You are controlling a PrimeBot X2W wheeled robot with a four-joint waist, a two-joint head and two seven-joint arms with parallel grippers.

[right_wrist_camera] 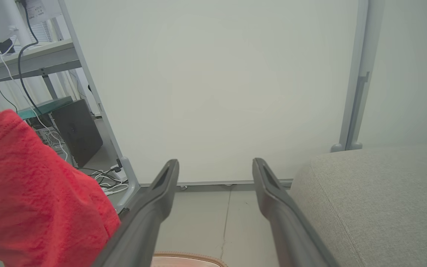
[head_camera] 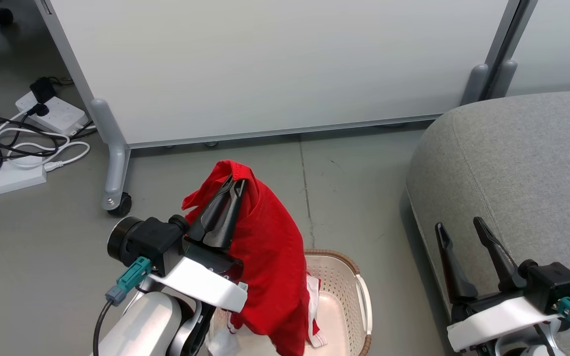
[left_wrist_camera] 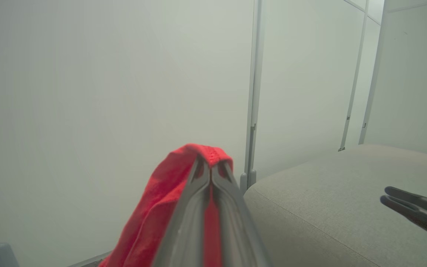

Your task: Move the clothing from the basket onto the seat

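Note:
My left gripper (head_camera: 234,181) is shut on a bright red piece of clothing (head_camera: 265,257), held up above the basket (head_camera: 352,287) so the fabric drapes down over the fingers. The same clothing (left_wrist_camera: 154,211) wraps my left gripper (left_wrist_camera: 210,167) in the left wrist view and fills the left side of the right wrist view as red fabric (right_wrist_camera: 32,193). White-trimmed cloth (head_camera: 314,306) still lies in the basket. The grey seat (head_camera: 517,168) is to the right. My right gripper (head_camera: 460,226) stands open and empty over the seat's left edge, also seen as gripper (right_wrist_camera: 215,165).
A pale wheeled partition panel (head_camera: 275,64) stands behind, its caster foot (head_camera: 117,198) on the floor to the left. Power strips and tangled cables (head_camera: 23,143) lie at the far left. Bare grey floor (head_camera: 354,188) separates basket and seat.

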